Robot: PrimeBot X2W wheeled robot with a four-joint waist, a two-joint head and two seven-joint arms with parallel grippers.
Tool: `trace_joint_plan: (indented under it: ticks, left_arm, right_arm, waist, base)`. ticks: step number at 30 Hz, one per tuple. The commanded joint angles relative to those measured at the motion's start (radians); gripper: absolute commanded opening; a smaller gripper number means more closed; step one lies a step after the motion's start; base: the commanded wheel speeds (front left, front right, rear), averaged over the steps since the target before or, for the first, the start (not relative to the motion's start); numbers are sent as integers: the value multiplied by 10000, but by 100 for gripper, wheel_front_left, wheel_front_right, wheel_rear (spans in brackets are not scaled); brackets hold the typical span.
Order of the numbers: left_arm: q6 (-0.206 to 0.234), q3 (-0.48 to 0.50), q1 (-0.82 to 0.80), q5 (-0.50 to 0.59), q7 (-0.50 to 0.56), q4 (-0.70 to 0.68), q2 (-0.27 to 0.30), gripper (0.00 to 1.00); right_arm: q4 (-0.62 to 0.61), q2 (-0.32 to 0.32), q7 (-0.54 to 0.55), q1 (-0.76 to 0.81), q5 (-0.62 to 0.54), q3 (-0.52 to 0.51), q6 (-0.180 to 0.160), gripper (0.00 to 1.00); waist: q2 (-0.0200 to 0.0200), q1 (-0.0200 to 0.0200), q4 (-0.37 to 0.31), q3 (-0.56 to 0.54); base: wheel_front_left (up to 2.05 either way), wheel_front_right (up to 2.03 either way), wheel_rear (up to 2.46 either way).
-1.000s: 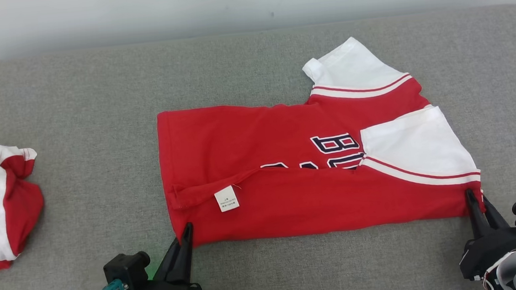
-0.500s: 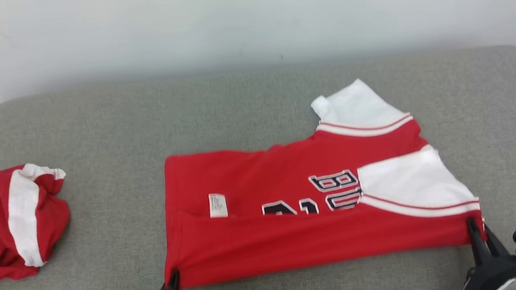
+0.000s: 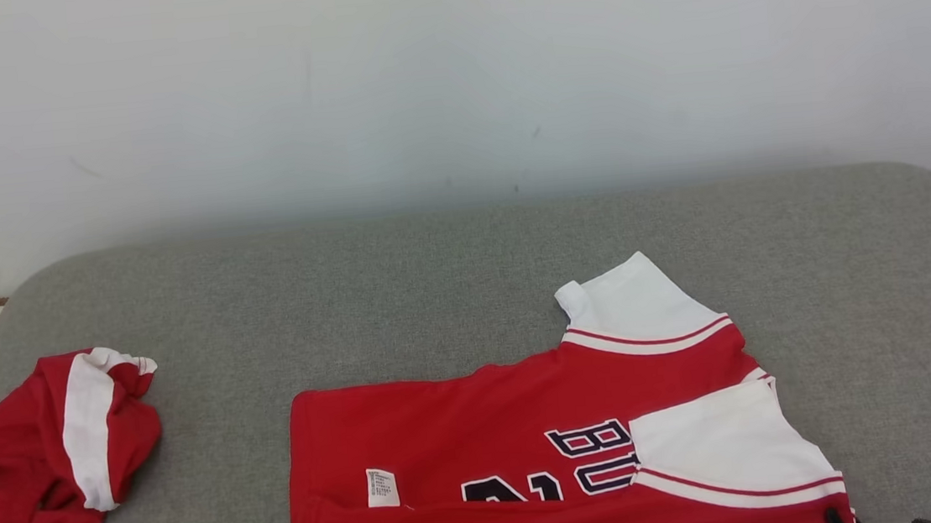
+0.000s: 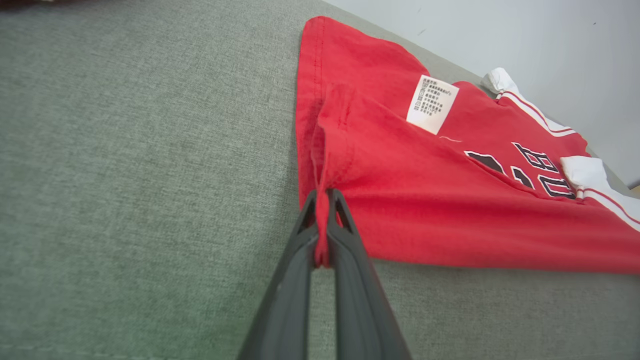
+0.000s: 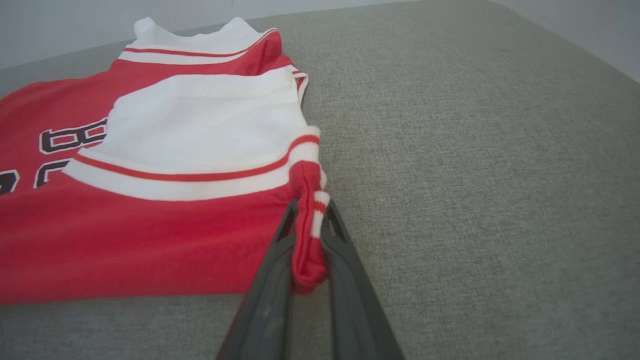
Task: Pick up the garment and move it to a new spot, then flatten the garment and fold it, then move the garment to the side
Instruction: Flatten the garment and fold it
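Left claw (image 4: 322,200) newly clamps the shirt's (image 3: 479,416) near hem corner, right claw (image 5: 309,212) pinches its near shoulder corner; shirt lies part-folded on grey cushion (image 3: 433,273), judged ready for lifting.

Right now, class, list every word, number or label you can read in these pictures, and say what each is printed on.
"BU": navy lettering on the red shirt, the rest hidden under its white sleeve.
Lower characters: cut off by the fold, not readable.
Care label on the shirt: print too small to read.
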Motion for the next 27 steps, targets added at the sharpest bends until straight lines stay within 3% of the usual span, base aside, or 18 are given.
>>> trace_joint_plan:
  ticks: [1, 6, 7, 8, 9, 10, 19, 27]
  left_arm:
    - [14, 124, 182, 121, -9, 64, 107, 0]
    - [12, 263, 308, 234, -9, 28, 101, 3]
    - [12, 274, 299, 228, -9, 23, 100, 36]
    - [12, 302, 279, 237, -9, 19, 101, 68]
    - [22, 319, 247, 247, -9, 44, 103, 100]
    - [119, 300, 214, 334, -9, 140, 101, 100]
    - [404, 404, -142, 892, -9, 8, 71, 100]
    - [197, 212, -1529, 1482, -9, -240, 72, 100]
  right_arm:
    - [-4, -6, -7, 191, 100, -5, -18, 0]
    - [-47, 82, -7, 489, 129, 87, -18, 0]
    - [-55, 74, -7, 479, 128, 101, -18, 0]
    - [-62, 60, -6, 452, 125, 108, -18, 13]
    - [-67, 33, -6, 392, 115, 60, -18, 51]
    - [-127, -17, -6, 301, 55, -30, -18, 100]
    - [-715, -155, -6, 38, -414, -1018, -16, 100]
    - [-1203, -160, -5, -995, -707, -1014, -16, 100]
  waist:
    - [1, 2, -2, -150]
    - [1, 2, -19, -133]
    - [1, 2, -26, -101]
    - [1, 2, -36, -57]
    - [1, 2, -41, -11]
    - [1, 2, -42, 34]
    - [1, 2, 99, 436]
    - [1, 2, 212, 1016]
  base:
    - [0, 0, 0]
    - [0, 0, 0]
    - [0, 0, 0]
    - [0, 0, 0]
    - [0, 0, 0]
    - [0, 0, 0]
    - [0, 0, 0]
    - [0, 0, 0]
